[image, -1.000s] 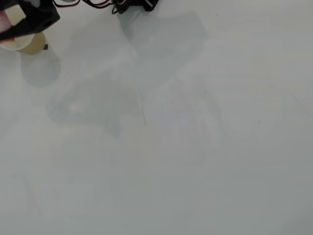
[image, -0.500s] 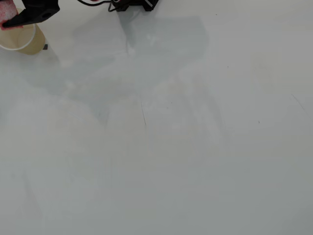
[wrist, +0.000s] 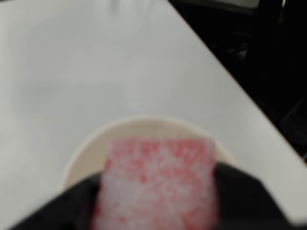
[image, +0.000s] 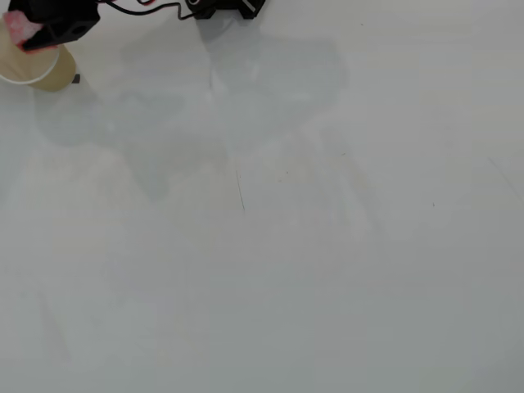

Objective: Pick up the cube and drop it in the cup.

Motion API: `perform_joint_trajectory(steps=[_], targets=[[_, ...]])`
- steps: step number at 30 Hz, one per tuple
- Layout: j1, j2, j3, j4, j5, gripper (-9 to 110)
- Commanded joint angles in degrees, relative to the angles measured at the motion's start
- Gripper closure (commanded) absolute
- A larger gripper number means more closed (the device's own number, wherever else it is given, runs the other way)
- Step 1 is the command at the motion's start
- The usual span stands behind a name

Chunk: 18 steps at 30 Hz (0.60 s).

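Big white table (image: 311, 246), nearly bare, with the action crammed into the far top-left corner of the overhead view. Cup (image: 45, 72) parked right there, partly tucked under the black gripper (image: 29, 34) and close to the table's edge. From the wrist view, cup (wrist: 144, 129) rim curving just behind the cube (wrist: 158, 182), black fingers (wrist: 240, 196) hugging both sides of it — so clamped on the cube, not loose. Cube (image: 22, 29) hanging over the cup's mouth, or at least over the near part of it.

Looks like the release step. Worth checking the centring first: in the wrist view the cube covers the near half of the opening, so nudging a touch forward toward the far rim seems safer than letting go right away. Then lowering a bit so the drop is short — light paper cup, probably easy to tip with a clipped rim. Opening slowly, fingers clear of the wall, and lifting straight up afterwards rather than sweeping sideways
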Motion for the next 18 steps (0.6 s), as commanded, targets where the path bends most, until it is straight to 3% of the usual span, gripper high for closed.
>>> perform_joint_trajectory(steps=[1, 18], targets=[[0.44, -0.79, -11.34, -0.09, -0.26, 98], [-0.35, -11.16, -21.45, 5.62, 0.0, 99]])
